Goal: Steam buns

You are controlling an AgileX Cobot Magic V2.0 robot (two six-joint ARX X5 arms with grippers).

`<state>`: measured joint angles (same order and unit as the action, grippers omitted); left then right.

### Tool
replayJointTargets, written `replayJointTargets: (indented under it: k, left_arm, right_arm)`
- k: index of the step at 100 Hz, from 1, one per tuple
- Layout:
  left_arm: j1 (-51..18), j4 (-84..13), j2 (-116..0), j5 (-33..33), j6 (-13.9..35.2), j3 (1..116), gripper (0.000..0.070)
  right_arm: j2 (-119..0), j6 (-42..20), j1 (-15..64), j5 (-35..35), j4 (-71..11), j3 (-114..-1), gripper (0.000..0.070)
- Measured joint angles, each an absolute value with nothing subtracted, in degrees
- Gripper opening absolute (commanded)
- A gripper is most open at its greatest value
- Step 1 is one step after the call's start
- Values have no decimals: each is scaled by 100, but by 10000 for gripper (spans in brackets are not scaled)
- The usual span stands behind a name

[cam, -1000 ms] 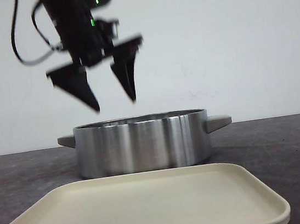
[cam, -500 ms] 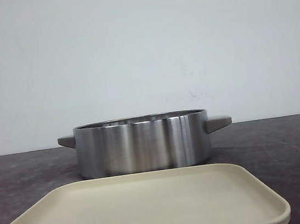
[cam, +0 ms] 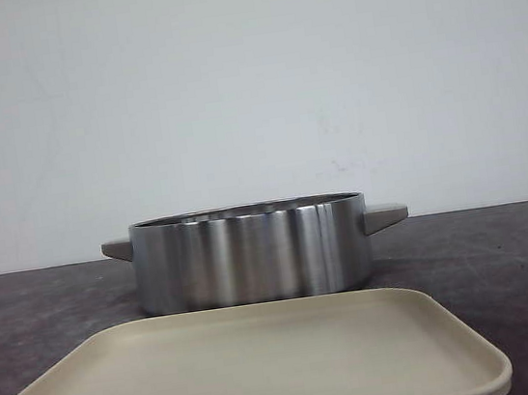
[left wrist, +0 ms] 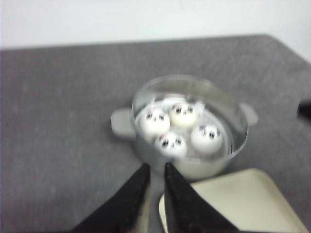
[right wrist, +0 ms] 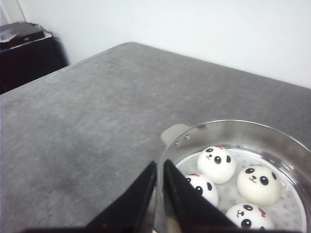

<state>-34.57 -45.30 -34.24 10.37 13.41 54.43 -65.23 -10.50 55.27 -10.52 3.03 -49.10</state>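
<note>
- Buns (left wrist: pixel 178 127): all four lie inside the steel pot (cam: pixel 252 253), panda faces up, clustered on its perforated floor; the right wrist view shows them too (right wrist: pixel 216 164).
- Left gripper (left wrist: pixel 154 171): fingers nearly closed with a thin gap, grasping nothing, above the table (left wrist: pixel 58 121) just short of the pot. That view is blurred, so the gap may be slimmer than it looks.
- Pot: stands on the table behind the beige tray (cam: pixel 247 365), handles out to each side.
- Right gripper (right wrist: pixel 159 171): fingers likewise almost together, empty, beside the pot's rim.
</note>
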Motion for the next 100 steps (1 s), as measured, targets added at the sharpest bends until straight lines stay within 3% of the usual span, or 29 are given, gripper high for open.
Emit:
replayJointTargets:
  k: [27, 82, 100]
  left_arm:
    - [-3457, -4582, -3354, 1037, 1581, 5334, 16]
    - [-3457, -4582, -3336, 1037, 1588, 5334, 16]
    - [-3457, -4582, -3336, 1037, 1590, 5334, 16]
  right_arm:
    - [-6523, -1050, 5529, -1052, 360, -4910, 16]
    - [-6514, -1050, 5537, -1052, 360, -4910, 16]
    - [-5916, -1048, 5389, -1087, -8, -4910, 16]
